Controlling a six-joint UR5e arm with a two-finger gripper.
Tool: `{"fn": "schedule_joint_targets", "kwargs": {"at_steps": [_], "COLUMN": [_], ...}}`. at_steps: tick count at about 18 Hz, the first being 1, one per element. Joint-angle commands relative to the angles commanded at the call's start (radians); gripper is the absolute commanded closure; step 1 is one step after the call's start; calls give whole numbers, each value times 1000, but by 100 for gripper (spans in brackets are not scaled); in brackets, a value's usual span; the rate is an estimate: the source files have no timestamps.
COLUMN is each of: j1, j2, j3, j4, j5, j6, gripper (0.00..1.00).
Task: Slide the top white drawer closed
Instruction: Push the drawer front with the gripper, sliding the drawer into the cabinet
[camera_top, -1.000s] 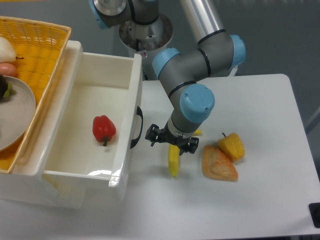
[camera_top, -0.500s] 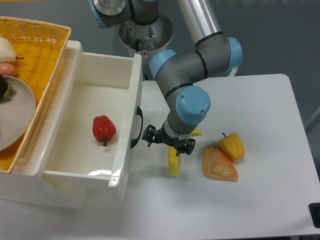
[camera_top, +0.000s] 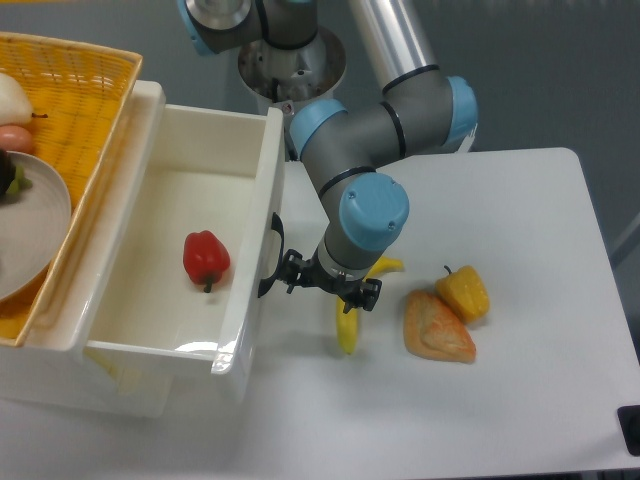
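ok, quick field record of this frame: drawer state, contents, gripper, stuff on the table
drawer: top white drawer pulled well out of the cabinet
contents: one red bell pepper on the drawer floor
handle: curved black handle on the front panel
gripper: gripper low, beside the handle; contact and finger state unclear
table: banana, yellow bell pepper, orange bread-like piece
left: yellow woven basket holding a plate

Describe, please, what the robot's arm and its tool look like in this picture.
The arm has grey cylindrical links, a shiny silver tube section higher up, and round light-blue caps on its joints. The tool is small and black, with short dark fingers. No cables or markings are discernible.
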Motion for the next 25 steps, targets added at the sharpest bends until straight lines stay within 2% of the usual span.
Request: {"fn": "schedule_joint_targets", "kwargs": {"at_steps": [11, 25], "j1": [-18, -43], "j2": [12, 35], "j3": [0, 2], "j4": [-5, -54], "j5": [-2, -20], "j6": [2, -2], "gripper": [0, 0]}}
